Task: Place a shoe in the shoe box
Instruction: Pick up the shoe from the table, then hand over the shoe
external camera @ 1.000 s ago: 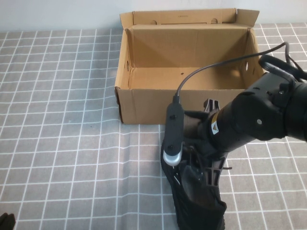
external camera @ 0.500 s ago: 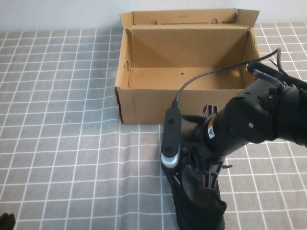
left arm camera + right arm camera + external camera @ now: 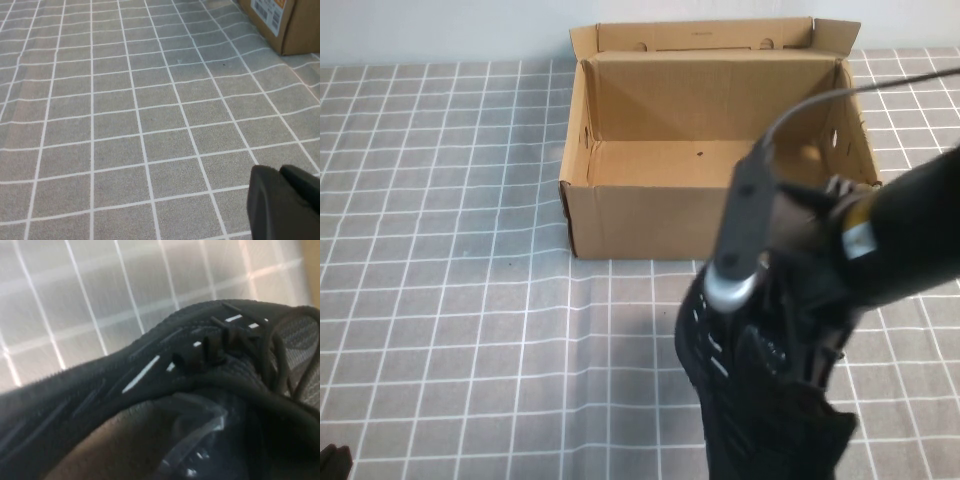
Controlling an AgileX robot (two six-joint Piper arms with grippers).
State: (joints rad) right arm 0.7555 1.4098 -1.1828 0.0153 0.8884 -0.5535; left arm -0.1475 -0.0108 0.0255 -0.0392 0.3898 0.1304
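Light: even, soft, bright across the surface [image 3: 440, 300].
Shadows: faint one lying beside the shoe [image 3: 760, 400].
Blur: right arm smearing in high view; right wrist view going soft, hazy glare.

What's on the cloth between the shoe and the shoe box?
Nothing: in the high view only bare checked cloth separates the shoe, gripped by the right end effector, from the shoe box.

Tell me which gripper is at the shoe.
The right gripper, down on the black shoe before the shoe box; the left gripper sits apart over bare cloth.
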